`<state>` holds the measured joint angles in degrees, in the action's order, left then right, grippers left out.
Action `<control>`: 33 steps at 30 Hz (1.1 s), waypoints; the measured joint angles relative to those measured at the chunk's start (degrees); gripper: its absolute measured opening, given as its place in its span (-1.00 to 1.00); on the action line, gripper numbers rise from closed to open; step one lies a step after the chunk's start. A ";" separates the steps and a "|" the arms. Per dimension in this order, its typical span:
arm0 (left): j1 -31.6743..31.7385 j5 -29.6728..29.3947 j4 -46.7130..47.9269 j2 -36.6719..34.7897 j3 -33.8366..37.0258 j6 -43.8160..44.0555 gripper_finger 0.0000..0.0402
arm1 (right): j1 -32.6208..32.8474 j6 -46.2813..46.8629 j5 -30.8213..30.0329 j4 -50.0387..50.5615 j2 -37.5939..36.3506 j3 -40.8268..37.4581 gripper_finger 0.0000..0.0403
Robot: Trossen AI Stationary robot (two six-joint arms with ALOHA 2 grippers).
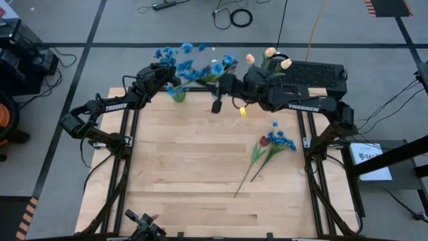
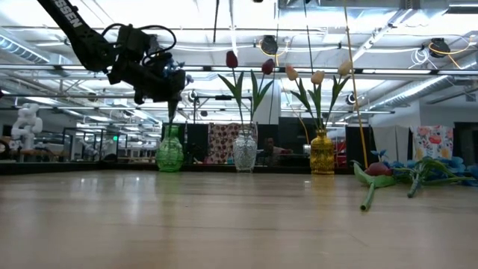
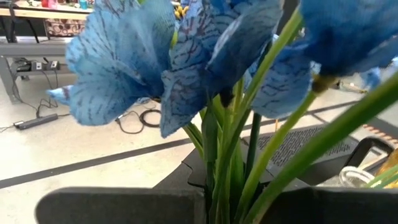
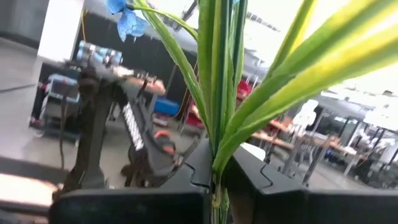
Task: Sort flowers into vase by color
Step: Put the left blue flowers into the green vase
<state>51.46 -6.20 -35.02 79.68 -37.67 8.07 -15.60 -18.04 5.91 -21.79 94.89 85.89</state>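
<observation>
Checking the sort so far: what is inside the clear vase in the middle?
The clear vase holds two dark red tulips with green leaves. Its patterned glass hides the stem ends inside.

A dark robot gripper [image 2: 160,78] hung above a green glass vase [image 2: 169,153]. A clear vase [image 2: 245,152] held red tulips [image 2: 231,59]. A yellow vase [image 2: 322,152] held cream tulips [image 2: 317,77]. More flowers [image 2: 407,173] lay on the wooden worktop [image 2: 187,217].
</observation>
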 joint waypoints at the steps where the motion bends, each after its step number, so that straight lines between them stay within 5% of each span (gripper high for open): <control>1: 0.00 0.00 0.23 0.00 0.00 -0.39 -0.79 | 0.14 -0.04 -0.02 0.07 0.49 -0.02 -0.91; 33: -0.30 -3.35 3.50 0.02 0.00 2.40 -0.68 | 1.33 -9.66 -4.85 -15.36 13.96 0.00 -0.91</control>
<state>51.16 -9.54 -31.52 79.70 -37.67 10.48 -14.27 -27.70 1.06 -37.15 108.85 85.89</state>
